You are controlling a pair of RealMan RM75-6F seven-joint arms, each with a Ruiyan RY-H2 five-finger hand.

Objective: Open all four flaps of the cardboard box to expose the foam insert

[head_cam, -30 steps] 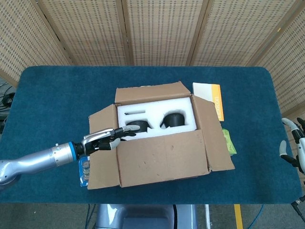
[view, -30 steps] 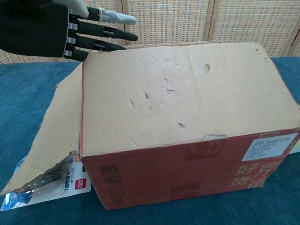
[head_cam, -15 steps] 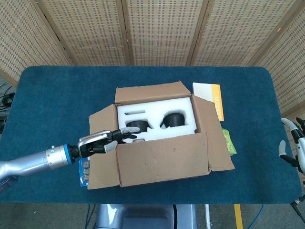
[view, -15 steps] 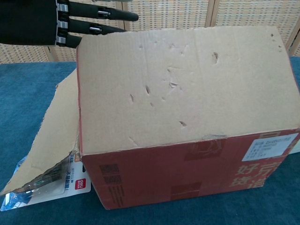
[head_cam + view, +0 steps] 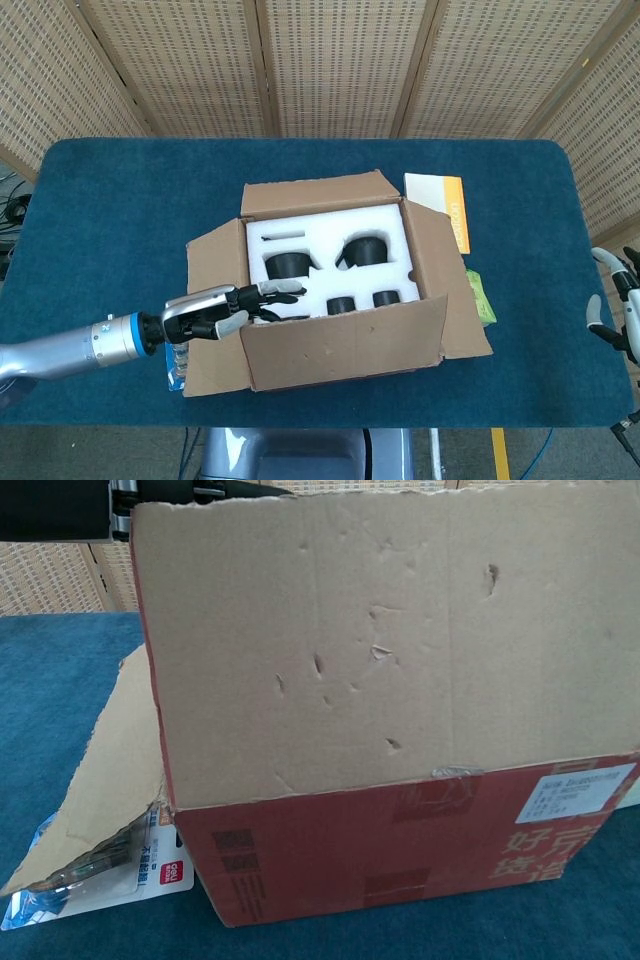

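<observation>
The cardboard box (image 5: 345, 345) sits mid-table, with white foam insert (image 5: 325, 255) and several black round items showing inside. Its far, left and right flaps lie folded outward. The near flap (image 5: 340, 335) is partly raised, still slanting over the box, and fills the chest view as near flap (image 5: 390, 640). My left hand (image 5: 225, 308) reaches in from the left, fingers spread and extended over the near flap's left top corner, touching its inner side. In the chest view only a dark part of the left hand (image 5: 60, 498) shows above the flap. My right hand (image 5: 618, 305) hangs at the table's right edge, fingers apart, holding nothing.
A white and orange booklet (image 5: 445, 208) lies right of the box. A green packet (image 5: 480, 295) lies by the right flap. A blue and white packet (image 5: 100, 870) is tucked under the left flap (image 5: 95, 780). Blue cloth covers the table (image 5: 120, 200).
The near flap has swung further up, baring more foam and two small black items. My left hand has moved toward the robot with the flap.
</observation>
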